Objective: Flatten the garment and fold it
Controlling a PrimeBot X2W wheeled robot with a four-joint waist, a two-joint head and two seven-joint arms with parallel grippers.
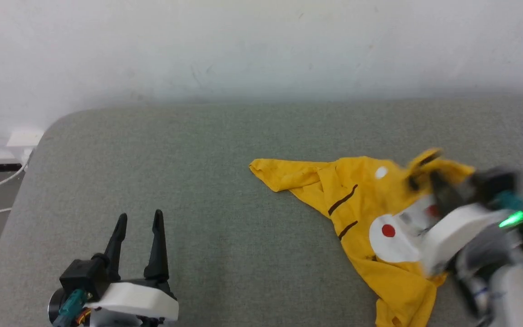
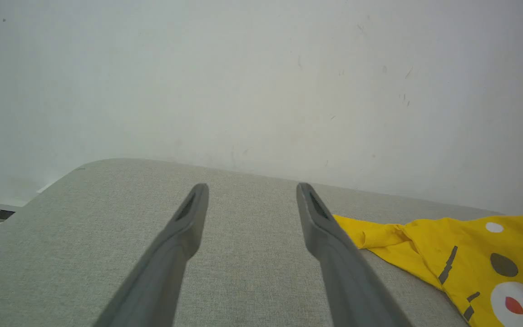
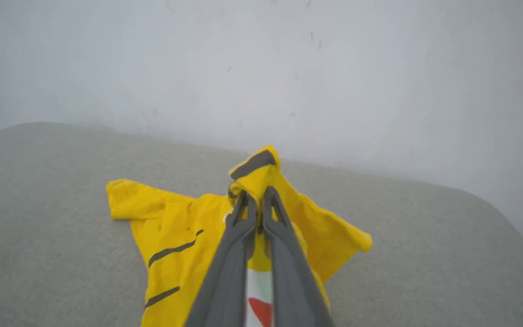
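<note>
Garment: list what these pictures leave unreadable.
Head view: the garment runs off the bottom edge; the motion-blurred right gripper covers its right part.
Left wrist view: right and bottom edges cut it off.
Right wrist view: the shut jaws hide the print's middle; how much cloth they pinch is unclear.

R tool (image 1: 422, 179) grips garment (image 1: 357, 202); L tool (image 1: 140, 216) open.

**Yellow print on grey-green cloth**

The garment (image 1: 357, 195), at the right of the head view, is bright yellow with a white patch, red dots, short dark stripes, a dark oval and a small white spot. The surface (image 1: 198, 150) is a plain grey-green weave; the wall (image 1: 243, 45) along the top is off-white. The left gripper (image 1: 140, 215), lower left, is black-fingered with a white housing; the right gripper (image 3: 256, 196) is dark grey.
</note>
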